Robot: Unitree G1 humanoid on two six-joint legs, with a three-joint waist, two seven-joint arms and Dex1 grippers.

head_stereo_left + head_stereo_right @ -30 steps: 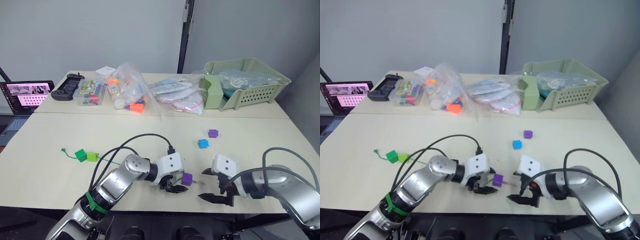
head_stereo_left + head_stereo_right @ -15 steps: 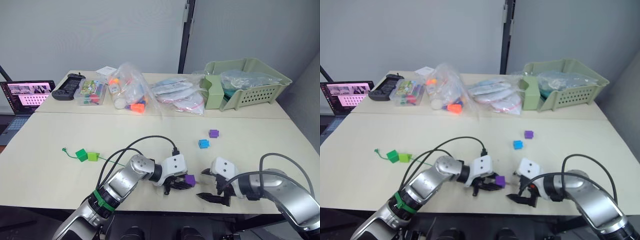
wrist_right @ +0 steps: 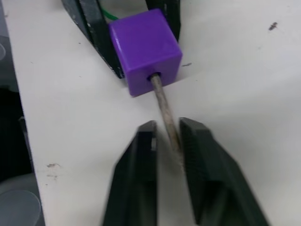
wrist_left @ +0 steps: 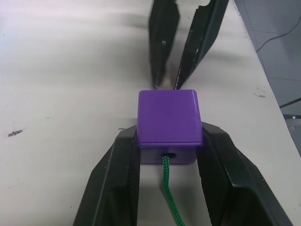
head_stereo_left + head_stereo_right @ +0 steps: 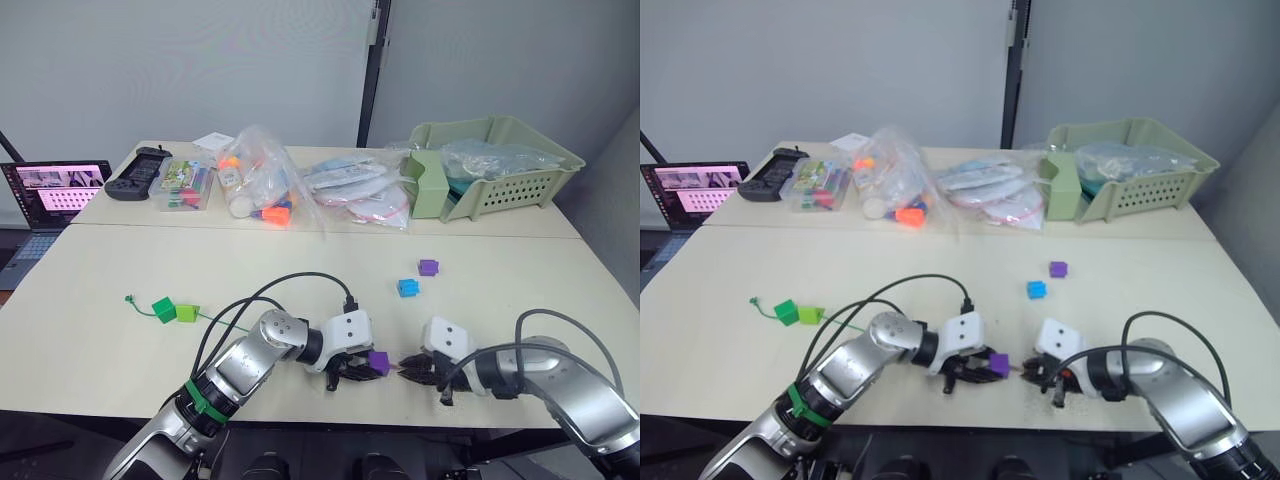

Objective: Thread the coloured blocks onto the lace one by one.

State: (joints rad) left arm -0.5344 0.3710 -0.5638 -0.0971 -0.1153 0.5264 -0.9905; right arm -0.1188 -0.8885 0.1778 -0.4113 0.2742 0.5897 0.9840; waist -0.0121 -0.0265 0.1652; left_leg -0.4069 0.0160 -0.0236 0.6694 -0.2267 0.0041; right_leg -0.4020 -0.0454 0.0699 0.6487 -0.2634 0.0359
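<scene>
Counter (image 5: 90,270): pale, bags and basket at back.
Done: dark green block (image 5: 162,309) and light green block (image 5: 186,313) on lace (image 4: 170,202).
Left gripper (image 4: 168,147): jaws clamp purple block (image 4: 169,123), lace through it.
Right gripper (image 3: 165,141): jaws nearly closed around needle tip (image 3: 164,112), seemingly not yet pinching.
Left: blue block (image 5: 406,287), second purple block (image 5: 428,267), loose.

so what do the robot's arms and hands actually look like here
Both arms have rounded silver-grey metal shells ending in a white boxy wrist block, with two black tapered fingers on each hand. The left hand has black cables looping over its arm, which also wears a green band near the elbow. The right hand has a black cable arching over its forearm.
</scene>
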